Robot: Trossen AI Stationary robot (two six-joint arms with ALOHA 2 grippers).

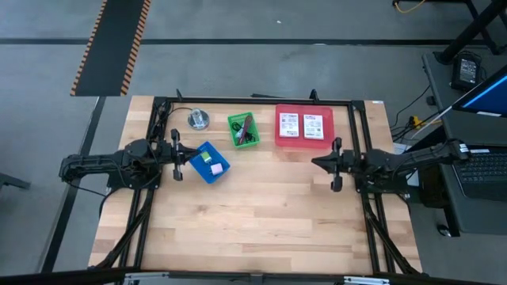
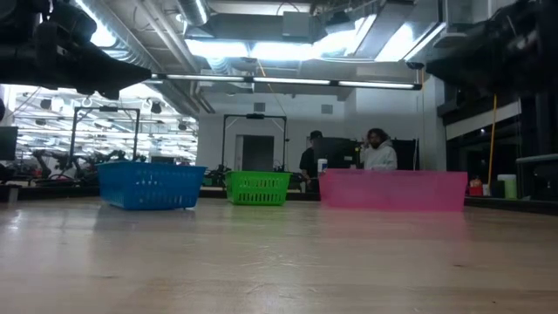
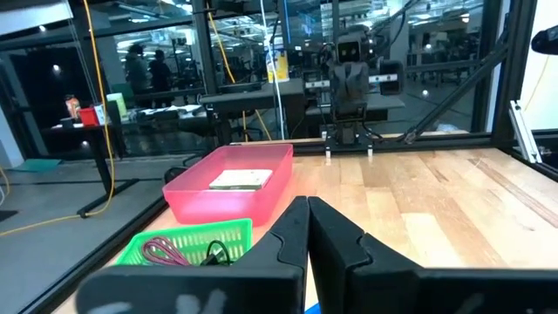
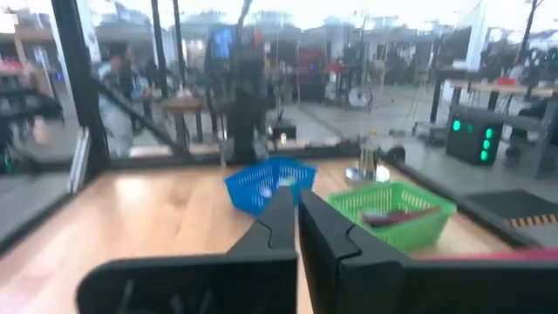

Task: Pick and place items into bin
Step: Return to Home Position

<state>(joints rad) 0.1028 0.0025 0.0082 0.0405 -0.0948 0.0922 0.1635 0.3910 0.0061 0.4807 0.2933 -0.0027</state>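
Three bins stand along the table's far side. The blue bin [image 1: 210, 162] holds a tiny pink cube [image 1: 205, 157] and a green block [image 1: 216, 168]. The green bin [image 1: 243, 129] holds a dark red cord [image 3: 159, 251] and a black cable [image 3: 216, 255]. The pink bin [image 1: 304, 125] holds two white packets [image 1: 289, 124], lying flat on its floor. My left gripper [image 3: 307, 208] is shut and empty at the table's left, just left of the blue bin. My right gripper [image 4: 290, 199] is shut and empty at the right, pointing level toward the table's middle.
A round silver metal object [image 1: 198, 119] sits on the table at the far left, beside the green bin. A black frame [image 1: 261, 101] borders the table. Bare wood [image 1: 261, 214] fills the near half. People stand in the room beyond [image 2: 379, 150].
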